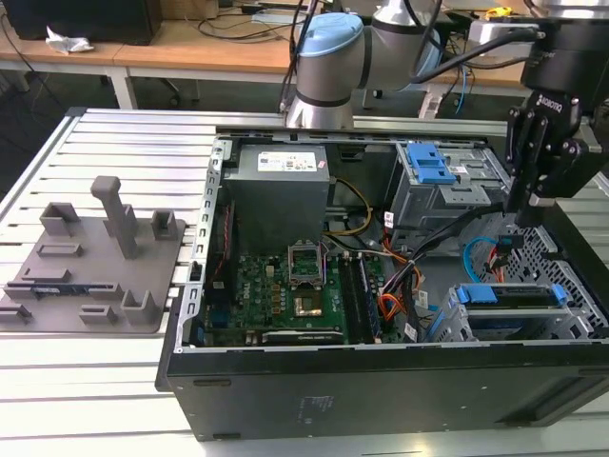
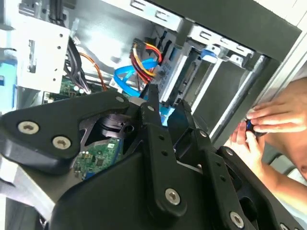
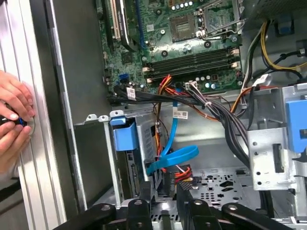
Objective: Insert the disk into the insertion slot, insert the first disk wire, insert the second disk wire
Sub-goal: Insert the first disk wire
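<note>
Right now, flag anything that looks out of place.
A person's hands sit over the table slats just outside the case, pinching something small and blue, well away from the gripper. Nothing else stands out.

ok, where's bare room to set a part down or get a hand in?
Free: slatted table behind and in front of the grey fixture plate, up to the case wall. Crowded: around the drive cage, cable bundle on its motherboard side, gripper over its far side.

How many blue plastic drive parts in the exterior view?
2: the upper bay's blue latch, and the disk's blue frame lower in the picture. More may be hidden.
</note>
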`<state>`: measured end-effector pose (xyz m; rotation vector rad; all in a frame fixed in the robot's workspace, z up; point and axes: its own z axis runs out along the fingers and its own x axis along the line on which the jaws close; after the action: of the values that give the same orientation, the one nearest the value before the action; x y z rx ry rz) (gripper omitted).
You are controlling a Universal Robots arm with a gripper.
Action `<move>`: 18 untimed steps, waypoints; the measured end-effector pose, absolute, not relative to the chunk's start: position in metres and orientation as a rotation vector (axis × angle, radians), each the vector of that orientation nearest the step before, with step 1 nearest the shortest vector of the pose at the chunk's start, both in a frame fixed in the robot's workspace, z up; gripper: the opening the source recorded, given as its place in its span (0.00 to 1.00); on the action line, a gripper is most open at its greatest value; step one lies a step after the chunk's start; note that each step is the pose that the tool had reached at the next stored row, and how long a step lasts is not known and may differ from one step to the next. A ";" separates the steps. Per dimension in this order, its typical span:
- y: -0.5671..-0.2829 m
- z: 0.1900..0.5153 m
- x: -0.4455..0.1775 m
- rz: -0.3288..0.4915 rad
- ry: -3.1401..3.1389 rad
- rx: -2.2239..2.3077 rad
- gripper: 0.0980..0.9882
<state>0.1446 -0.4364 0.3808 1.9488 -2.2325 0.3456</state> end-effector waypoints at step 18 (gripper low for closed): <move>-0.430 0.353 0.144 0.446 -2.190 1.955 0.28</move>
<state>0.1442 -0.4304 0.3527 1.9547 -2.1903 0.4462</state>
